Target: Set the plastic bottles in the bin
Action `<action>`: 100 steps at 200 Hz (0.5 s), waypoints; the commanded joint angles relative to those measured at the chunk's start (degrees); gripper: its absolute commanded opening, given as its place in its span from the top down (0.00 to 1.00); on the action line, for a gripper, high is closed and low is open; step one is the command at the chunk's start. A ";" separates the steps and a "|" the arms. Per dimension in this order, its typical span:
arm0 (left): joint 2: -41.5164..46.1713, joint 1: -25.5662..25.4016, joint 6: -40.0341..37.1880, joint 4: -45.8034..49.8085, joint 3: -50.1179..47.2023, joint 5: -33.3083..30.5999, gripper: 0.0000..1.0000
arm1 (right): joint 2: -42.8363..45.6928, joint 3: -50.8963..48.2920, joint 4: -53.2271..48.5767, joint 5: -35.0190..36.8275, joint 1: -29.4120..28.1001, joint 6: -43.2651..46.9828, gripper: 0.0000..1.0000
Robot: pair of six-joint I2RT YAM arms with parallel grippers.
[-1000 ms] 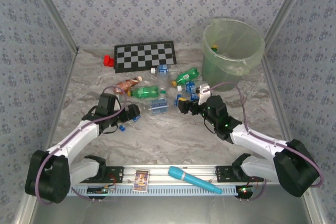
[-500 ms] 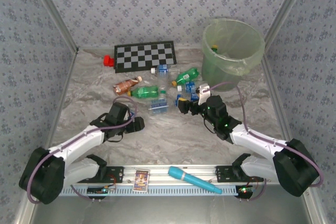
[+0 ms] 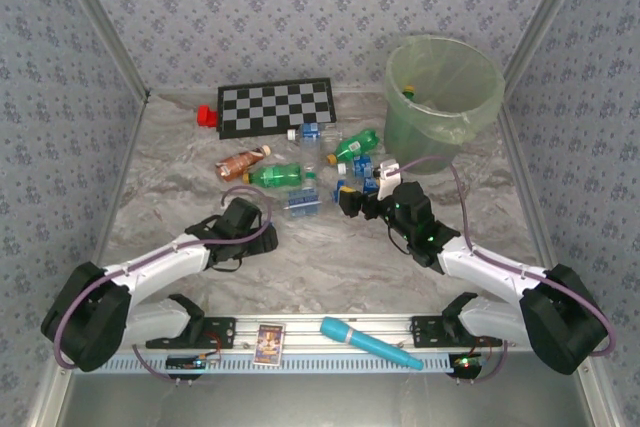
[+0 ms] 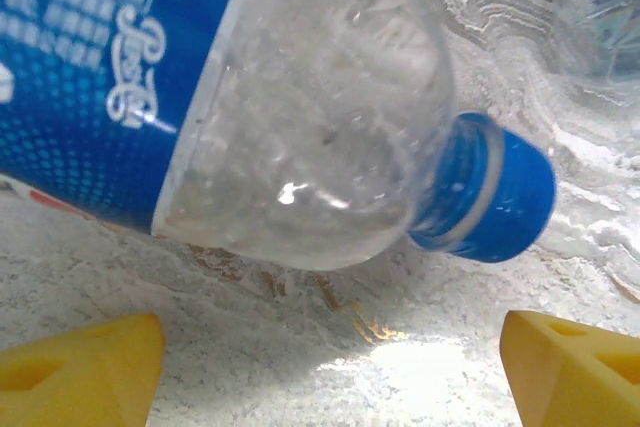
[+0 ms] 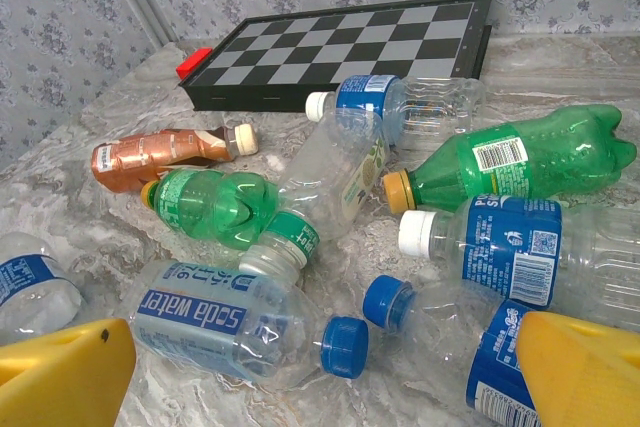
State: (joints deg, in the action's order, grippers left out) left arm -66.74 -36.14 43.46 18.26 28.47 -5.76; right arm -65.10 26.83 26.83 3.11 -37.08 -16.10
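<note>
Nearest, the left arm's fingers (image 4: 80, 367) are spread wide with nothing between them. They are low over the surface (image 4: 300, 347) and frame a blue-capped bottle (image 4: 300, 97) lying on its side just ahead, apparently lined up to straddle it. The right arm's fingers (image 5: 60, 372) are also wide open and empty, aimed at the pile of plastic bottles (image 5: 330, 177), where a soda water bottle (image 5: 230, 322) lies closest. Beyond the pile, the bin (image 3: 430, 132) stands upright at the far right, its mouth up for drops from above.
</note>
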 commanded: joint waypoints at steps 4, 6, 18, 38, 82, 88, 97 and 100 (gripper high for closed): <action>2.55 -0.18 1.56 3.00 2.73 -5.11 0.12 | -0.11 1.82 0.42 -0.26 -0.33 -0.87 0.00; 2.66 -0.10 1.50 3.16 2.73 -5.24 0.11 | -0.05 1.82 0.42 -0.27 -0.31 -0.93 0.00; 3.09 0.40 1.29 3.71 2.68 -5.53 0.10 | 0.02 1.82 0.40 -0.28 -0.30 -0.88 0.00; 3.21 1.80 0.35 4.32 2.57 -5.17 0.08 | 0.09 1.82 0.33 -0.21 -0.29 -0.87 0.00; 3.00 4.45 -0.11 -0.12 2.85 1.63 0.05 | -0.15 1.82 0.42 -0.22 -0.38 -0.92 0.00; 2.81 4.14 0.19 -0.49 3.11 1.97 0.05 | -0.19 1.82 0.42 -0.17 -0.36 -0.88 0.00; 2.38 3.24 1.08 0.06 3.90 0.64 0.05 | -0.22 1.82 0.42 -0.17 -0.36 -0.88 0.00; 2.21 2.80 1.31 0.55 4.24 -0.06 0.05 | -0.18 1.82 0.42 -0.21 -0.38 -0.92 0.00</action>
State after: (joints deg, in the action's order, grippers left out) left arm -64.16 -31.97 44.03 19.31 29.85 -6.63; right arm -65.10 26.83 26.83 3.11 -37.08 -16.12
